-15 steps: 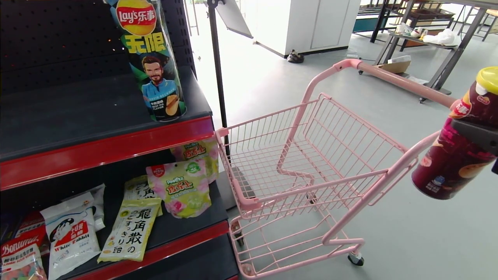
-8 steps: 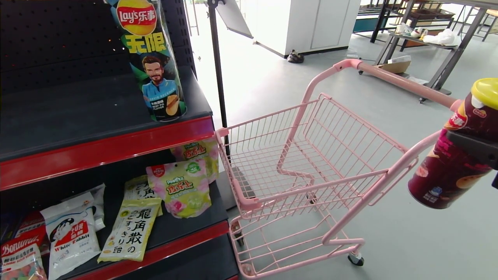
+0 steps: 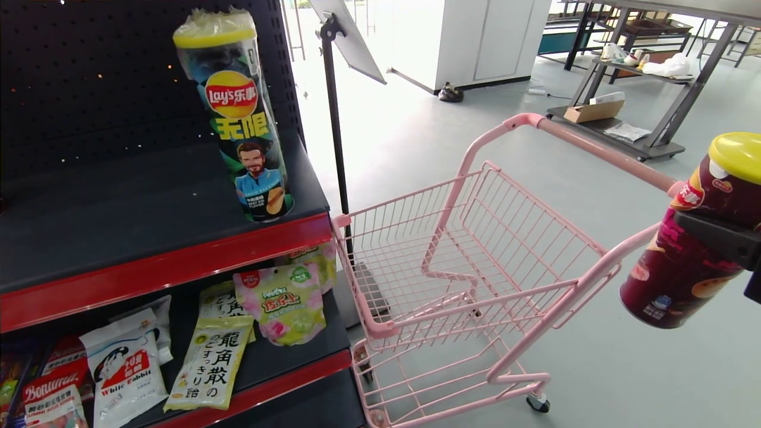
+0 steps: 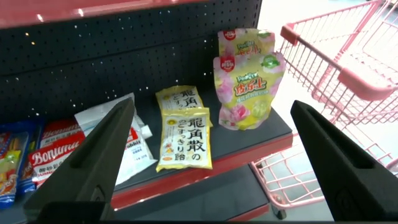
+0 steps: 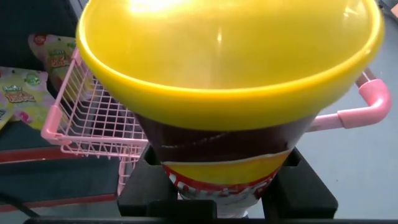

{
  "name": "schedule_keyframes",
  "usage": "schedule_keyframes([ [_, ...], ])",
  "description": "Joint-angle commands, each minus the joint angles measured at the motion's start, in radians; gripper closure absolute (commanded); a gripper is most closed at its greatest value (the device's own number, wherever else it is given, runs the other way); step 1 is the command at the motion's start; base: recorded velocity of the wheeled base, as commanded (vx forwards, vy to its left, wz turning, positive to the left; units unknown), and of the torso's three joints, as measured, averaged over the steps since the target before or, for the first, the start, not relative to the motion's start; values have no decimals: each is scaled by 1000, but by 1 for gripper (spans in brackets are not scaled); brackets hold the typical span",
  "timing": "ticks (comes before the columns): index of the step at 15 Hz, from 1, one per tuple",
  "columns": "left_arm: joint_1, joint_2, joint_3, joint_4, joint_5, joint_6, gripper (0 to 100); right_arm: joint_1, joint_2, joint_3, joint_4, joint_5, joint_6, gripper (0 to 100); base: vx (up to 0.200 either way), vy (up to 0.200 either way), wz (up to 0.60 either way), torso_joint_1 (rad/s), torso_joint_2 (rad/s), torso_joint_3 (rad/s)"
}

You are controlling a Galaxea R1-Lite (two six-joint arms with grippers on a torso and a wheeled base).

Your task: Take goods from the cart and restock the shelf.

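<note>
Chip can (image 3: 689, 238): gripped in our right jaws beside the cart's (image 3: 380, 311) handle, drifted slightly lower. Our view has tilted up the shelf (image 3: 178, 261). Left jaws open. Shelving pending.

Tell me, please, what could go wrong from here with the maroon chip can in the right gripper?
The maroon chip can hangs tilted in the right gripper, so it might slip.
The pink cart's handle lies between it and the upper shelf; a low swing could snag it.
The green chip can stands by the shelf's front corner and could be knocked off.
</note>
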Motion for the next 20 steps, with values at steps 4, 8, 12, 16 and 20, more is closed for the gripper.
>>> schedule_keyframes([
  [4,0,1,0,0,0,1,0,0,7,1,-1,18,-2,100,0,0,0,184,-554,-378],
  [8,0,1,0,0,0,-1,0,0,7,3,-1,27,-25,100,0,0,0,206,-592,-377],
  [12,0,1,0,0,0,1,0,2,6,7,-1,27,-31,100,0,0,0,178,-436,-272],
  [16,0,1,0,0,0,1,0,0,4,15,-3,26,-36,100,0,0,0,151,-383,-227],
  [20,0,1,0,0,0,1,0,-6,4,30,-3,18,-45,100,0,0,0,113,-277,-157],
])
